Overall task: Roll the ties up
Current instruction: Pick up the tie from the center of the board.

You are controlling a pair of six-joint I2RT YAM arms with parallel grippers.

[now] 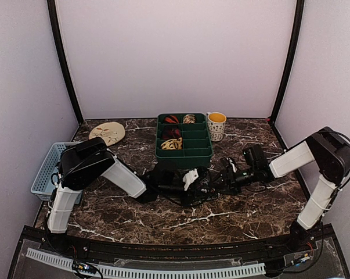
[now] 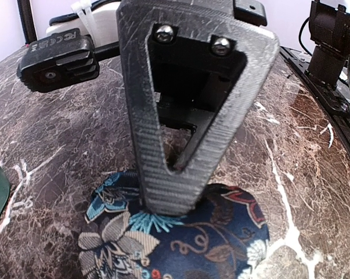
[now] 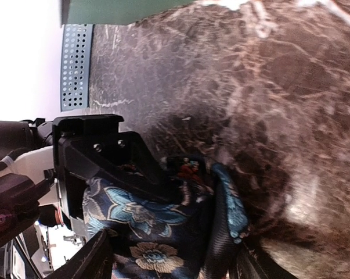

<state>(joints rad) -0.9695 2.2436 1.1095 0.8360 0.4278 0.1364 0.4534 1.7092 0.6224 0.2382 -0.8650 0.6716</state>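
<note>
Tie in navy floral lies bunched on the marble between my left claw and right claw; I can't tell either's grip. Beyond, rolled coils sit in the green tray; this roll looks unfinished.

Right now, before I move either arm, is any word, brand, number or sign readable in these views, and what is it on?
Raised letters on the black ribbed part, left wrist view: too blurred to read with certainty.
Mug: patterned, too small to tell whether it carries lettering.
Tie: floral pattern only, no text.
Green tray: no marking visible.
Nothing else legible in any view.
</note>
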